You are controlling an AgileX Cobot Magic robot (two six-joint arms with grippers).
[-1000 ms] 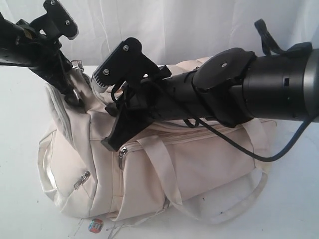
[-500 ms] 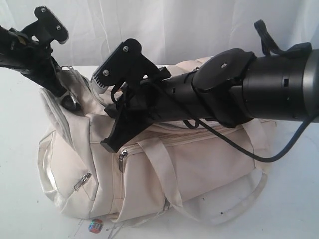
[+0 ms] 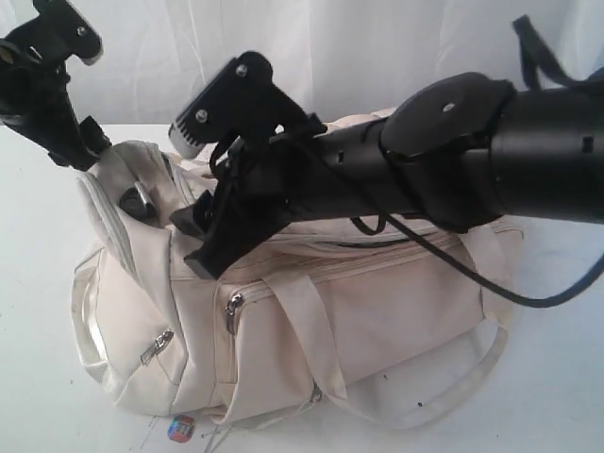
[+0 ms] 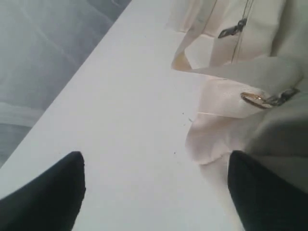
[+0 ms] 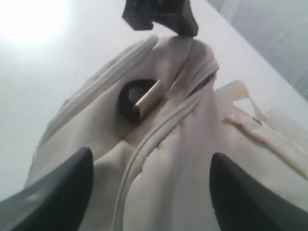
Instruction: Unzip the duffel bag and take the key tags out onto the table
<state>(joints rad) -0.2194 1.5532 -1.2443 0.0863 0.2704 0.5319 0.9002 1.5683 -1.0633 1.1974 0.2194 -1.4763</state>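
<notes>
The cream duffel bag (image 3: 377, 321) lies on its side on the white table (image 3: 38, 236). My left gripper (image 3: 83, 149) hangs open above the bag's left end, clear of the fabric. In the left wrist view its fingers (image 4: 48, 192) straddle bare table (image 4: 120, 120), with the bag's edge and a metal ring (image 4: 257, 99) beside one finger. My right gripper (image 3: 193, 241) stands open over the bag's top near that same end. A zip track (image 5: 144, 159) runs between its fingers, and nothing is gripped. The key tags are hidden.
A black strap clip with a metal bar (image 5: 137, 101) sits on the bag's end. Grey zip pulls (image 3: 231, 304) hang on the front pockets. A small red-blue round sticker (image 3: 181, 427) lies on the table at the bag's front. A white backdrop stands behind.
Both grippers have opened and let go of the bag. The left arm has drawn up and to the left, off the bag's end. The right arm has lifted slightly.
</notes>
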